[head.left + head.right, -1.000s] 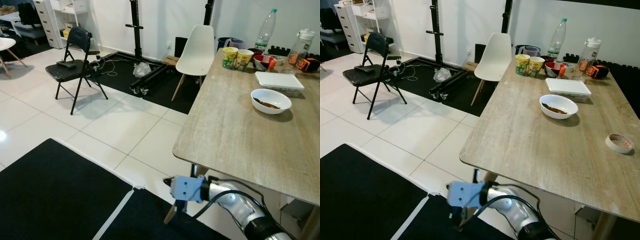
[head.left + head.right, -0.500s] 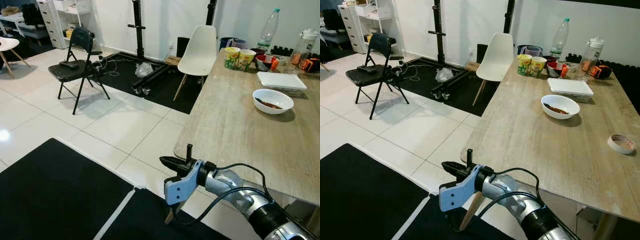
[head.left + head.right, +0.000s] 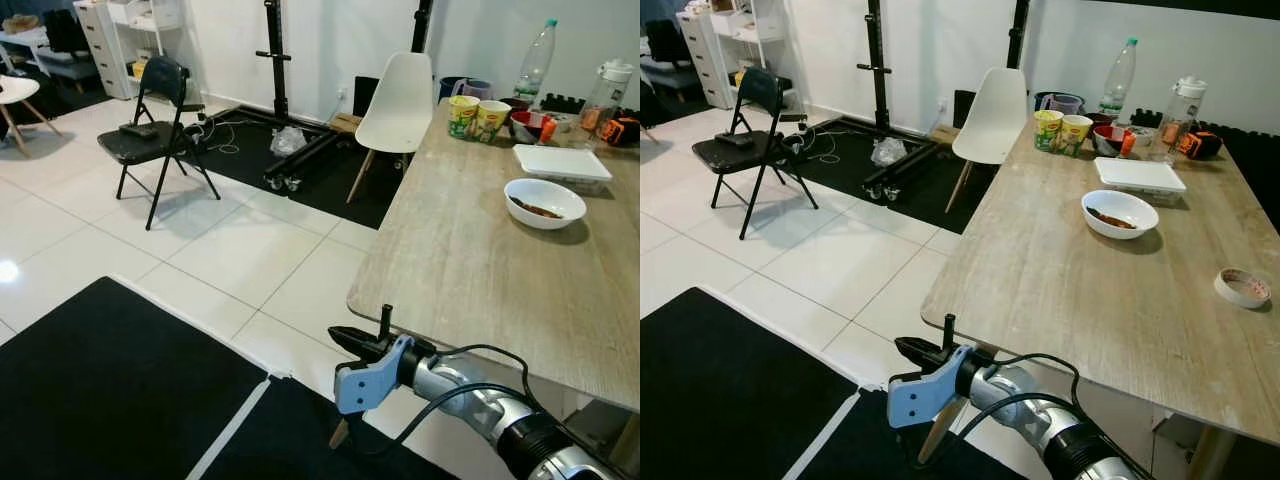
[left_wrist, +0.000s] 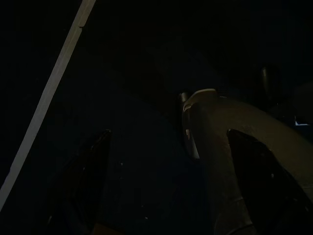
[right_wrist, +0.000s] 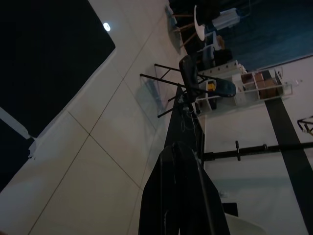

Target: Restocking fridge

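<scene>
My right gripper (image 3: 336, 333) hangs low beside the near corner of the wooden table (image 3: 470, 260), its black fingers pressed together and pointing left with nothing in them. In the right wrist view the fingers (image 5: 178, 186) form one closed dark wedge over white floor tiles. The left wrist view is very dark, and the two fingers (image 4: 83, 181) stand wide apart over a black mat. At the table's far end are a water bottle (image 3: 533, 58), two noodle cups (image 3: 475, 117), a lidded jar (image 3: 604, 90), a white box (image 3: 560, 163) and a white bowl (image 3: 544, 200) with food.
A roll of tape (image 3: 1240, 287) lies near the table's right edge. A white chair (image 3: 400, 105) stands at the table's far left corner, and a black folding chair (image 3: 150, 110) stands further left. A black stand (image 3: 275, 60) rises by the wall. A black mat (image 3: 100, 390) covers the near floor.
Over the last second my right arm rose from below the table corner and turned its fingers to point left; since half a second ago it has sunk slightly and shifted right.
</scene>
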Tool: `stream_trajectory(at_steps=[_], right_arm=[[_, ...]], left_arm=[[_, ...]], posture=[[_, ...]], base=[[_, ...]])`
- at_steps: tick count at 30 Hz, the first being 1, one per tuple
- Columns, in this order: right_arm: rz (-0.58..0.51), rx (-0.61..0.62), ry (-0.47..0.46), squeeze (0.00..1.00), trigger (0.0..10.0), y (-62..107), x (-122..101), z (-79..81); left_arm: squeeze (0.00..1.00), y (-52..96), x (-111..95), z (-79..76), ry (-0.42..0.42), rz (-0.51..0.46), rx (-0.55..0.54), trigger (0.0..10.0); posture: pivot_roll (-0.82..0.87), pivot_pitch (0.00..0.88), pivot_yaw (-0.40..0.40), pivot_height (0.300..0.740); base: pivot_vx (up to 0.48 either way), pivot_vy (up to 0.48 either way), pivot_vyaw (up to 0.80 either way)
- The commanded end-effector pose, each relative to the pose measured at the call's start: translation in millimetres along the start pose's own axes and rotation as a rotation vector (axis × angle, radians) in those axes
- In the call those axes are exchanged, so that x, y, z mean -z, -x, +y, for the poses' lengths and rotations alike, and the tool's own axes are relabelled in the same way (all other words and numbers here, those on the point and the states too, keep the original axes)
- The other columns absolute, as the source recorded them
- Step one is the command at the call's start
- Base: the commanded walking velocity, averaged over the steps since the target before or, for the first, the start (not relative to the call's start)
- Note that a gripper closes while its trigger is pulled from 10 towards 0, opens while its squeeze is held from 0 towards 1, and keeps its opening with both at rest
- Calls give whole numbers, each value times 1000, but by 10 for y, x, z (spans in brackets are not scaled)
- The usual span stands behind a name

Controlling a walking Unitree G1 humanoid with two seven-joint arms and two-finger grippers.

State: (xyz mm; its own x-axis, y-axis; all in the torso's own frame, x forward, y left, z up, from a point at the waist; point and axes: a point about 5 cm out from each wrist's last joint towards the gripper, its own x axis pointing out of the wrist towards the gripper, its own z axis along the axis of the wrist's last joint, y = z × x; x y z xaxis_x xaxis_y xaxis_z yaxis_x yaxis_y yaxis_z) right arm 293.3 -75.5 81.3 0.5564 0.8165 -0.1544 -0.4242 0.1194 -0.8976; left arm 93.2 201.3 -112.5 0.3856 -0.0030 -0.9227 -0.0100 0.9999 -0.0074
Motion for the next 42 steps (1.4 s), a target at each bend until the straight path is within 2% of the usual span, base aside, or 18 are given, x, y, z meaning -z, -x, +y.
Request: stream_trajectory(at_steps=[1, 3, 7, 13, 20, 32, 35, 42], right_arm=[[-6, 2, -27, 0, 10000, -4, 11, 30], [-13, 6, -52, 0, 10000, -17, -1, 22], [-22, -9, -25, 0, 10000, -47, -20, 19], [-14, -14, -46, 0, 10000, -46, -3, 36], [-18, -7, -76, 0, 10000, -25, 27, 49], [-21, -19, -94, 0, 10000, -41, 36, 68], [-21, -17, -97, 0, 10000, -9, 54, 66], [-17, -25, -106, 0, 10000, 12, 78, 80]], left_arm=[[0, 13, 150, -69, 5, 57, 18, 10000], [0, 16, 162, -66, 6, 62, 17, 10000], [0, 12, 148, -82, -18, 58, 34, 10000], [0, 8, 128, -83, -21, 53, 34, 10000], [0, -16, -10, -71, -35, 24, 36, 10000], [0, -22, -42, -92, -38, 14, 54, 10000], [0, -22, -43, -99, -23, 7, 54, 10000], [0, -27, -63, -117, -13, -4, 59, 10000]], posture=[[-114, 0, -37, 740], [-102, 0, -37, 740], [-94, 0, -21, 740], [-94, 0, -21, 740], [-95, 0, -13, 740], [-88, 0, -15, 740], [-52, 0, -45, 740], [-59, 0, -56, 740]], base=[[0, 0, 0], [0, 0, 0], [0, 0, 0], [0, 0, 0], [0, 0, 0], [0, 0, 0], [0, 0, 0], [0, 0, 0]])
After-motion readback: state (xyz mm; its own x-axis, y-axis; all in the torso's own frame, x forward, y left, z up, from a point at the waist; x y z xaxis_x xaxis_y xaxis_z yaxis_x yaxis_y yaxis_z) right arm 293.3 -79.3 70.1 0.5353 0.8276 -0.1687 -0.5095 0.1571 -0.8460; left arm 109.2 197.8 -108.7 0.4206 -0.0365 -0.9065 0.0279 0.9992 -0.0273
